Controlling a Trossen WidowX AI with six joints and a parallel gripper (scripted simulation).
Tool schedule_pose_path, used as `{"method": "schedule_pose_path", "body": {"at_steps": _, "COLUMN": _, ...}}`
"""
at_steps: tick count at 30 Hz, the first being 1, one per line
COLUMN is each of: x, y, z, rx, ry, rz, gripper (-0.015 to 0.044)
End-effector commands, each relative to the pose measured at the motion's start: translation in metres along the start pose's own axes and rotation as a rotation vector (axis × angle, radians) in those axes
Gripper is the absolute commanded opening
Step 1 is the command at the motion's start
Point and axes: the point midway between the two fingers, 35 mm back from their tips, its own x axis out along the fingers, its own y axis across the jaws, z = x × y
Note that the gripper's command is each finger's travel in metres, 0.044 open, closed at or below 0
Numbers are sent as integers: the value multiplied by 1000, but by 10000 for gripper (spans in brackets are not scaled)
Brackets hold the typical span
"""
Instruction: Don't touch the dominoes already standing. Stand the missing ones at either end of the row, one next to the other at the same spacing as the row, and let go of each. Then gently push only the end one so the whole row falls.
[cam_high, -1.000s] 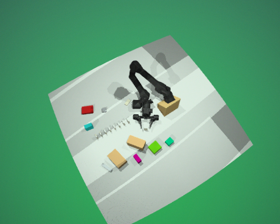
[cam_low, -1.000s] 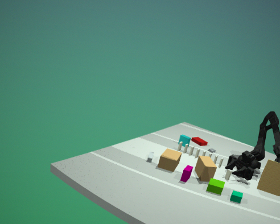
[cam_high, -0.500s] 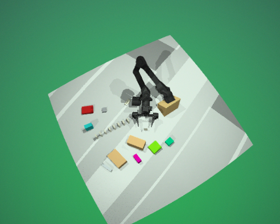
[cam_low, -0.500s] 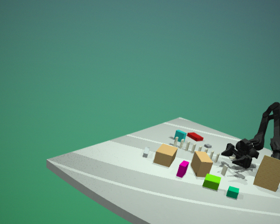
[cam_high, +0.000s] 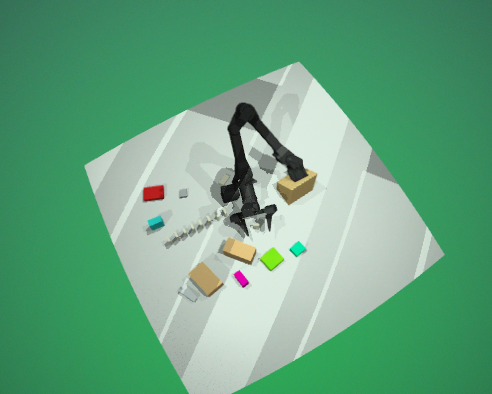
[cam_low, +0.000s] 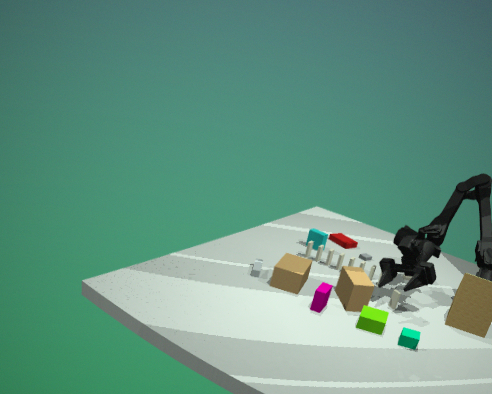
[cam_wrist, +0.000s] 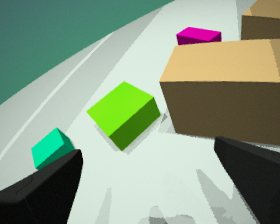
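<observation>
A row of pale upright dominoes (cam_high: 192, 230) (cam_low: 340, 260) runs across the table. One more pale domino (cam_high: 256, 226) (cam_low: 395, 298) stands upright by itself past the row's arm-side end, a gap away from the last one. My gripper (cam_high: 256, 227) (cam_low: 396, 285) (cam_wrist: 150, 150) is open wide. It hangs just above this lone domino with a finger on either side, not touching it. A small pale piece (cam_high: 223, 178) lies flat under the arm.
Tan boxes (cam_high: 239, 250) (cam_low: 354, 287) (cam_wrist: 219, 85), (cam_high: 206, 278) (cam_low: 291, 272) stand close beside the row. A third (cam_high: 297, 186) (cam_low: 472, 305) is by the arm. Lime (cam_high: 271, 258) (cam_wrist: 125, 112), teal (cam_high: 298, 248), magenta (cam_high: 241, 278), red (cam_high: 153, 192) and cyan (cam_high: 155, 222) blocks lie around.
</observation>
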Motion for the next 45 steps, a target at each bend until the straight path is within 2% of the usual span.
{"method": "schedule_pose_path", "body": {"at_steps": 1, "x": 6, "y": 1, "z": 1, "rx": 73, "ry": 201, "rz": 15, "gripper": 440}}
{"method": "schedule_pose_path", "body": {"at_steps": 8, "x": -5, "y": 8, "z": 13, "rx": 110, "ry": 694, "rz": -116, "gripper": 440}}
{"method": "schedule_pose_path", "body": {"at_steps": 12, "x": -28, "y": 15, "z": 28, "rx": 26, "ry": 952, "rz": -290, "gripper": 440}}
{"method": "schedule_pose_path", "body": {"at_steps": 14, "x": -37, "y": 16, "z": 37, "rx": -20, "ry": 1020, "rz": -367, "gripper": 440}}
{"method": "schedule_pose_path", "body": {"at_steps": 26, "x": -38, "y": 15, "z": 37, "rx": -27, "ry": 1027, "rz": -377, "gripper": 440}}
{"method": "schedule_pose_path", "body": {"at_steps": 34, "x": -9, "y": -5, "z": -14, "rx": -27, "ry": 1029, "rz": -380, "gripper": 440}}
{"method": "schedule_pose_path", "body": {"at_steps": 45, "x": -6, "y": -8, "z": -23, "rx": -27, "ry": 1030, "rz": -380, "gripper": 440}}
